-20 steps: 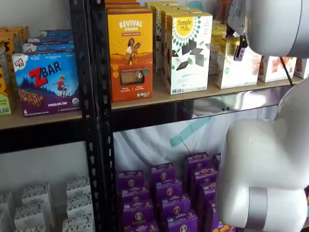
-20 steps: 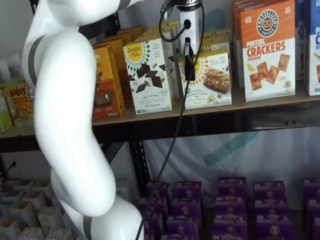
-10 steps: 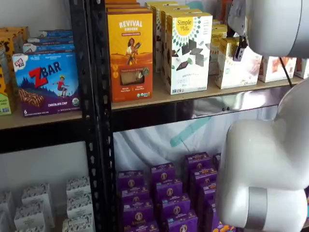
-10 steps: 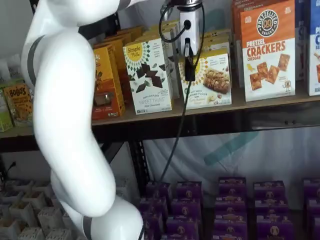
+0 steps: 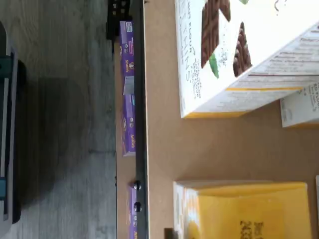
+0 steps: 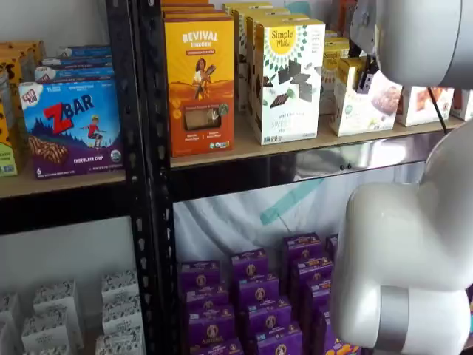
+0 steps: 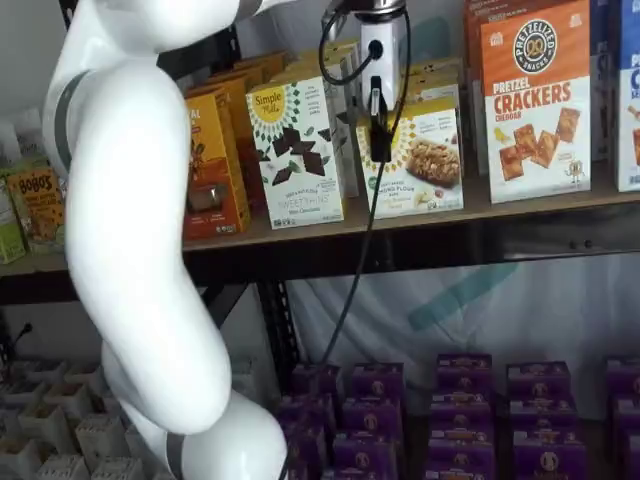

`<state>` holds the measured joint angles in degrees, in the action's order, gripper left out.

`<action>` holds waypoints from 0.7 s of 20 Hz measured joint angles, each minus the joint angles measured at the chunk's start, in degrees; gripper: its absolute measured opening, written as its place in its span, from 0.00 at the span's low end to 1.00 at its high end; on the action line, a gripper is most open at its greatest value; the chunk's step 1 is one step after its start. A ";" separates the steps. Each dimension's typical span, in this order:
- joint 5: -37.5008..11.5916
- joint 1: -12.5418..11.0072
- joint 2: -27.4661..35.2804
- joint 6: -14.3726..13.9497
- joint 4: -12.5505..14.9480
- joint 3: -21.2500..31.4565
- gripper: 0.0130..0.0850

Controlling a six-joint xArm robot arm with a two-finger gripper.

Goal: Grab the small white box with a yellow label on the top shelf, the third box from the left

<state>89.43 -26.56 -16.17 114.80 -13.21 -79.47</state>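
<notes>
Arm: big white links filling the left half of a shelf view (image 7: 130, 230) and the lower right of a shelf view (image 6: 403, 259); upper end reaching to the frame's top centre, wrist pointing down in front of the shelf.
Gripper: (image 7: 379, 125) hanging from the top centre of a shelf view, white body above, black fingers (image 7: 380, 140) seen as one dark strip with a cable beside; spread or pressed together, cannot tell. Dark tip also visible at upper right (image 6: 364, 80).
Small white box: (image 7: 420, 160) centre right of a shelf view, standing on the top shelf, yellow logo partly behind the fingers, gripper directly in front of its left part; also at upper right (image 6: 362, 100). Contact with the fingers: cannot tell.
Top shelf: tan board (image 7: 520, 205), running across mid-frame; same board (image 6: 244, 148).
Neighbours: taller chocolate box (image 7: 297, 150) just left of the small white box, cracker box (image 7: 535, 100) to its right, orange box (image 6: 199, 81) further left.
Wrist view: chocolate box (image 5: 234, 55) and a yellow box top (image 5: 249, 209) on the tan board.
</notes>
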 joint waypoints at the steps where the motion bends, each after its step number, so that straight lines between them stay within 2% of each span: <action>1: 0.02 -0.05 -0.01 0.03 -0.07 0.01 0.44; 4: 0.15 -0.17 0.01 0.12 -0.20 -0.08 0.33; 11: 0.47 -0.29 0.12 0.21 -0.14 -0.28 0.33; 12: 0.62 -0.32 0.16 0.22 -0.18 -0.37 0.28; 14: 0.80 -0.20 0.19 0.12 0.13 -0.45 0.28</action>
<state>90.23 -26.76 -15.99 114.91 -13.09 -79.92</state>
